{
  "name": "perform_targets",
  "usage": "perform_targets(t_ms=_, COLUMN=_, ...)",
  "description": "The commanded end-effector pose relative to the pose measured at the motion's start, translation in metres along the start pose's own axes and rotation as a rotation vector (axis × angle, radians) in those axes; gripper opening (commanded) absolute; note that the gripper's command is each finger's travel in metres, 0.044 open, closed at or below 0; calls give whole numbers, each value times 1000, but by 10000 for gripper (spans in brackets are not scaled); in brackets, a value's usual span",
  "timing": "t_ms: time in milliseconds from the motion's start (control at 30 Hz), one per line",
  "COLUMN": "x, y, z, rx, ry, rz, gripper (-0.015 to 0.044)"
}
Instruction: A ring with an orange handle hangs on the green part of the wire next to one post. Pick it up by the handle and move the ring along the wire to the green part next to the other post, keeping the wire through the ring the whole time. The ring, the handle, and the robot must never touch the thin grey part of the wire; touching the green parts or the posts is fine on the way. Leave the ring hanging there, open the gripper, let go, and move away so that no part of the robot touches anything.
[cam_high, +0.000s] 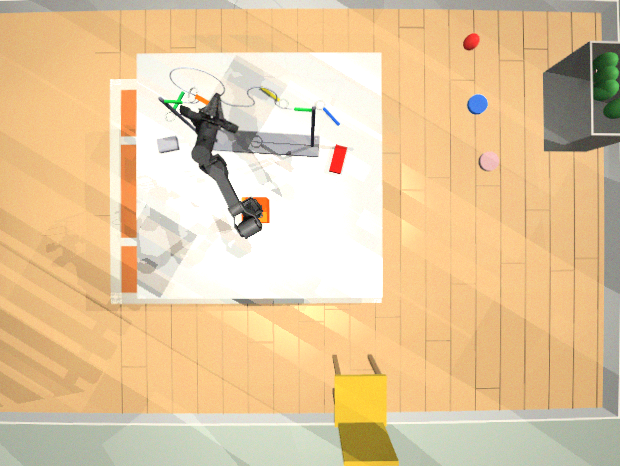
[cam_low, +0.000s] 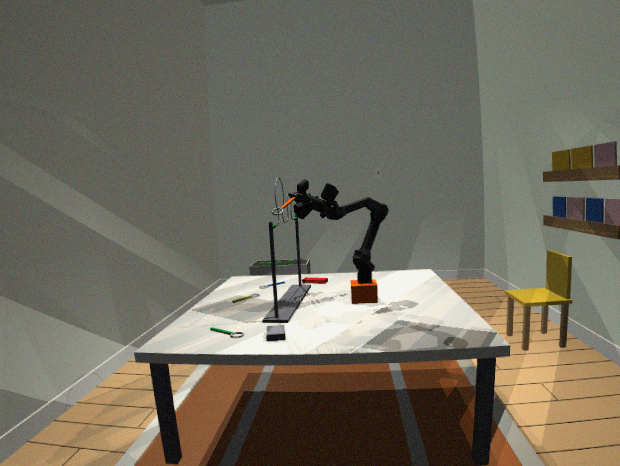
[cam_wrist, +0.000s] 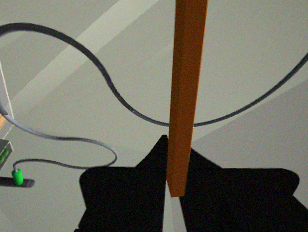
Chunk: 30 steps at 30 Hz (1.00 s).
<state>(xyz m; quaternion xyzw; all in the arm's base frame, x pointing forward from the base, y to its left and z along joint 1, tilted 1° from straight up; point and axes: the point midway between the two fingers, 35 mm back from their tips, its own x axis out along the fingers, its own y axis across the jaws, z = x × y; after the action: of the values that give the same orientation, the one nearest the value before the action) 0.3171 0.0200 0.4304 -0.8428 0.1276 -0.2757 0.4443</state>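
A red block (cam_high: 338, 158) lies on the white table (cam_high: 310, 250) well off from the jaws; a small grey block (cam_high: 167, 144) sits nearer (just beside the arm's shadow). A yellow chair (cam_low: 543, 293) stands far off.
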Motion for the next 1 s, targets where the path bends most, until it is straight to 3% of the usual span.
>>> perform_targets(t_ms=0, x=-2, y=9, z=-4, rx=54, ry=13, rz=26, gripper=-150)
perform_targets(t_ms=967, x=-34, y=106, z=33, rx=641, ry=92, rz=345, gripper=-150)
